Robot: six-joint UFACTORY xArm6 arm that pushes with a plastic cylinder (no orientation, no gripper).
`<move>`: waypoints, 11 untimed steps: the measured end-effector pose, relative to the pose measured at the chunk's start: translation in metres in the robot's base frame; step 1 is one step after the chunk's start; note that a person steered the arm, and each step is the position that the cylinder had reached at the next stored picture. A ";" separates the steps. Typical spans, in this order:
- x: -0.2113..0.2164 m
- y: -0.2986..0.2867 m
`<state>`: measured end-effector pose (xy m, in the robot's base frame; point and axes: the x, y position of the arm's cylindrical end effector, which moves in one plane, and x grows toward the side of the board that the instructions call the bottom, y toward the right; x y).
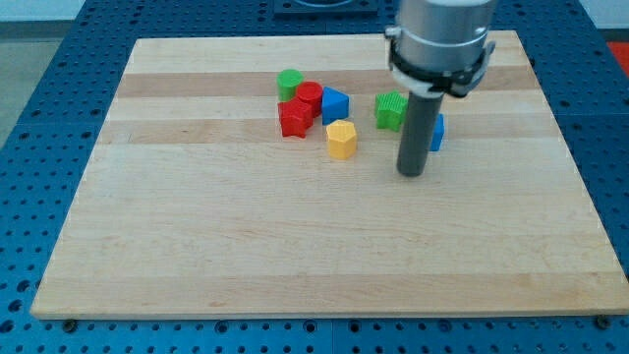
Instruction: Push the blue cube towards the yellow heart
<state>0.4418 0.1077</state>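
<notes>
My tip (411, 174) rests on the board right of centre. A blue block (437, 132), partly hidden behind the rod, sits just right of and slightly above the tip; its shape is hard to make out. The yellow heart (341, 139) lies about 70 px to the tip's left and a little higher. A second blue block (335, 103) sits just above the yellow heart. A green block (391, 110) stands just left of the rod, above the tip.
A green cylinder (289, 83), a red cylinder (310, 96) and a red star (294, 118) cluster at the upper left of the yellow heart. The wooden board (295, 256) lies on a blue perforated table.
</notes>
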 end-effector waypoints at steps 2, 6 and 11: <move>-0.024 0.005; -0.028 0.025; 0.006 0.021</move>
